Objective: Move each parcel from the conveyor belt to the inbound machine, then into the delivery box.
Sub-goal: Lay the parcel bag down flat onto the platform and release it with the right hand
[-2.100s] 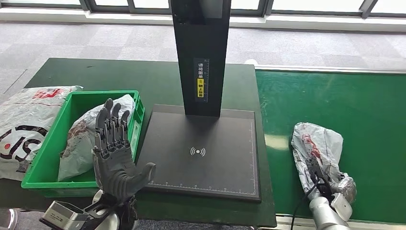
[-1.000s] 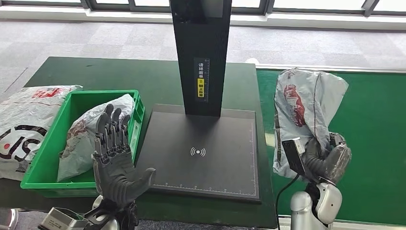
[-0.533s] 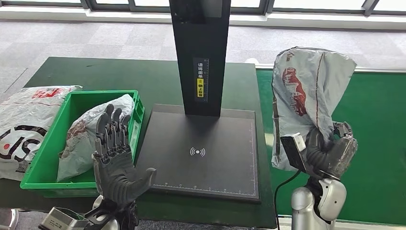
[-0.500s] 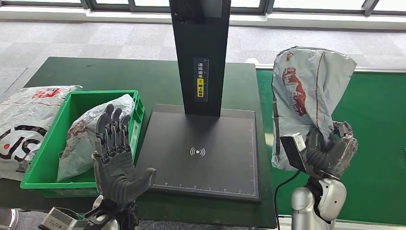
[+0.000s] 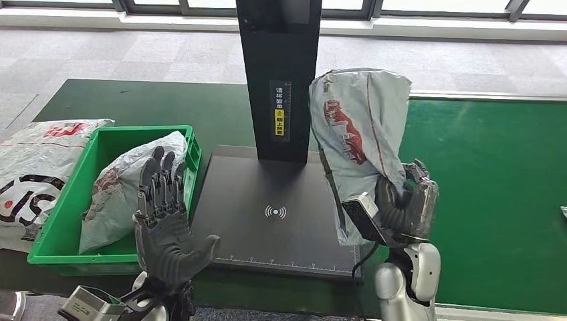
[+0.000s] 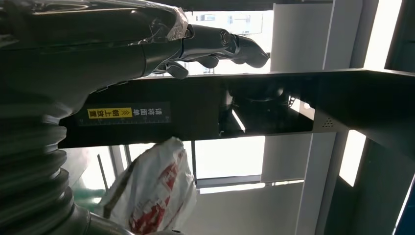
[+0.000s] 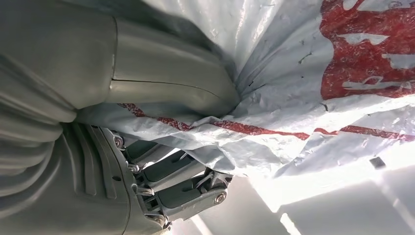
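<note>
The flat black scanning platform of the inbound machine (image 5: pixel 281 207), with its black upright post (image 5: pixel 279 73), serves as landmark. The right hand (image 5: pixel 404 210) grips a crumpled grey plastic parcel with red print (image 5: pixel 358 134), held upright above the platform's right edge. The green conveyor belt (image 5: pixel 488 194) lies right of the platform. Left of it stands a green plastic crate (image 5: pixel 60 234) containing a grey bagged parcel (image 5: pixel 124 187). The left hand (image 5: pixel 164 221), fingers spread, is raised at the platform's near left corner.
</note>
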